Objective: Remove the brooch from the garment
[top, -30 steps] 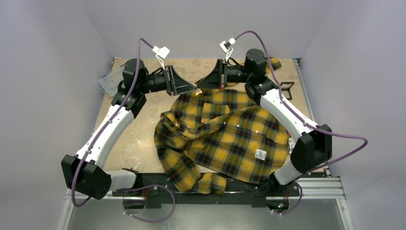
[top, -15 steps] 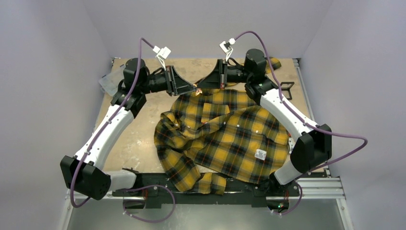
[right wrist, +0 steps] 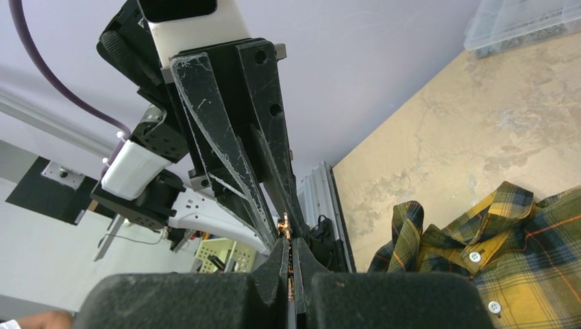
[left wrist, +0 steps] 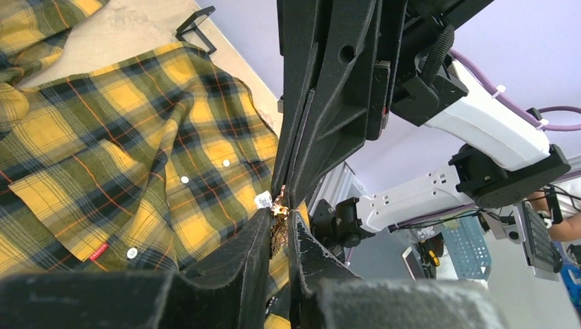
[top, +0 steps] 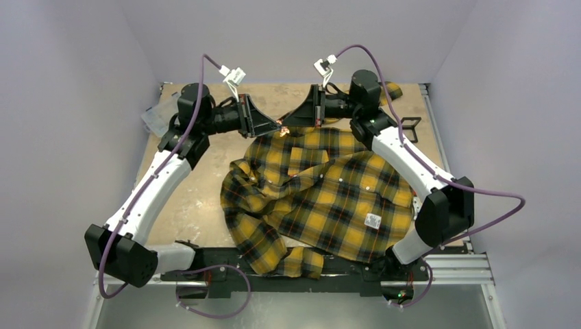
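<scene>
The brooch (left wrist: 278,203) glints where the two grippers meet tip to tip, above the far collar edge of the garment (top: 322,199). The left gripper (left wrist: 279,218) pinches it across a narrow gap. The right gripper (right wrist: 288,245) is closed to a sliver on it. Since a second ago, the left arm's elbow has drifted outward. The top view shows a mere orange speck, while the wrist views show the pinch.

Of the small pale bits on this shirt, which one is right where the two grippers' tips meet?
The brooch, glinting at the far edge of the garment between the left gripper and right gripper; the buttons and square tag lie well clear.
</scene>
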